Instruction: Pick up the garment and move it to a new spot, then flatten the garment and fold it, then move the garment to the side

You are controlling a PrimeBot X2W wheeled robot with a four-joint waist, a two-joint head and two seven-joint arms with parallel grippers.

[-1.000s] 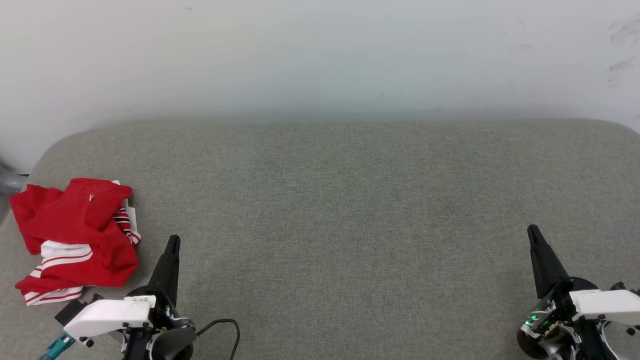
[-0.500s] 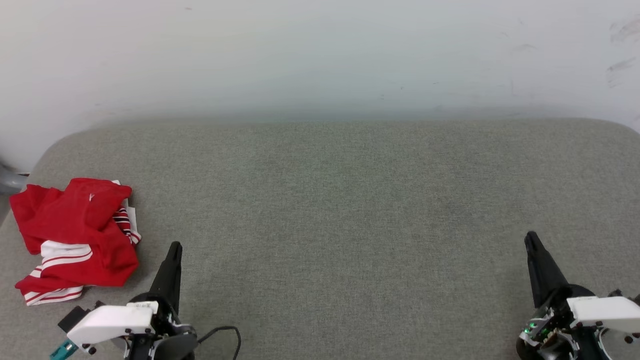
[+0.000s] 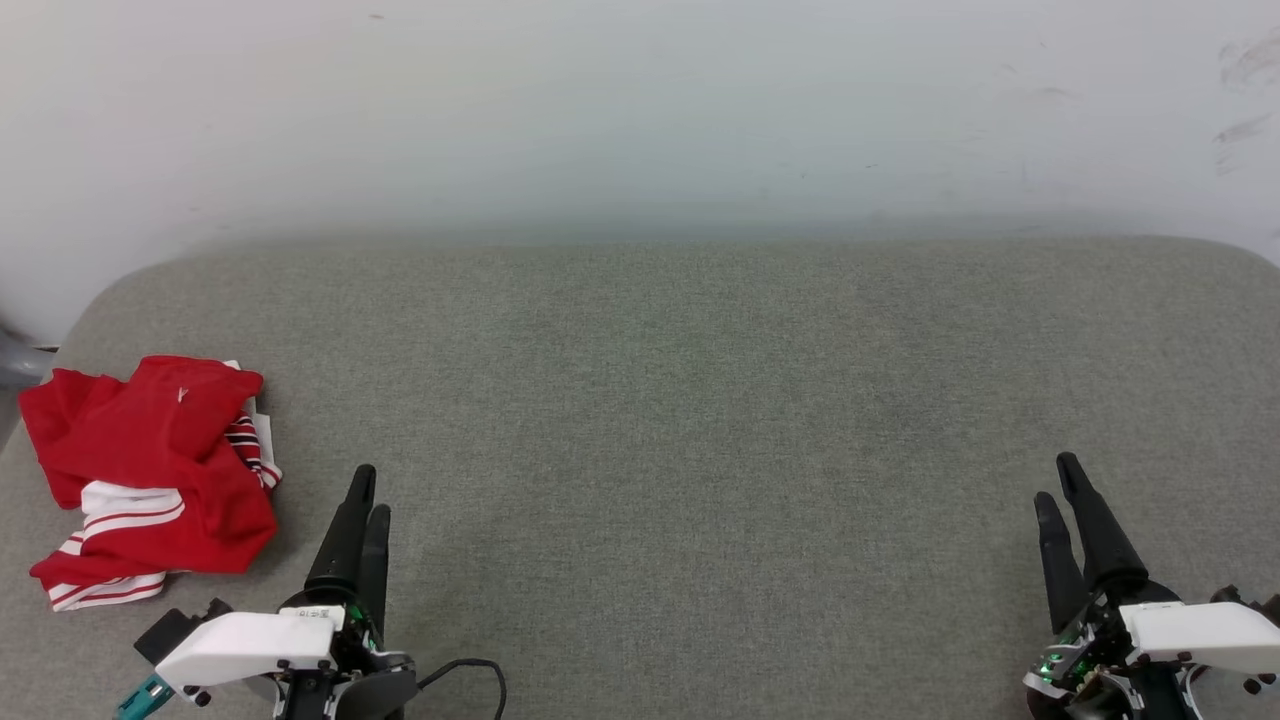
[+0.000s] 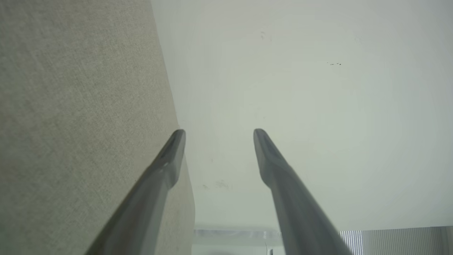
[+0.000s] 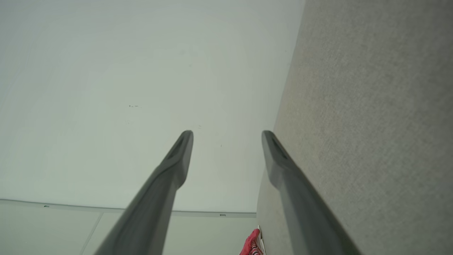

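Note:
The garment (image 3: 150, 475), a red jersey with white striped sleeves, lies crumpled at the left edge of the grey cushion (image 3: 680, 420). A sliver of the garment (image 5: 252, 244) also peeks in at the bottom of the right wrist view. My left gripper (image 3: 368, 492) hovers just right of the garment, open and holding nothing; its fingers (image 4: 166, 166) stand spread in the left wrist view. Far off at the lower right, my right gripper (image 3: 1056, 480) is open and empty too, with its fingers (image 5: 177, 159) apart in the right wrist view.
A pale wall (image 3: 640, 110) rises behind the cushion. The cushion's rounded corners fall away at far left and right. A black cable (image 3: 470, 672) loops beside my left wrist. A grey object (image 3: 15, 365) sits past the cushion's left edge.
Both grippers have gone from shut to open, each now showing two separate fingers. The garment has not moved.

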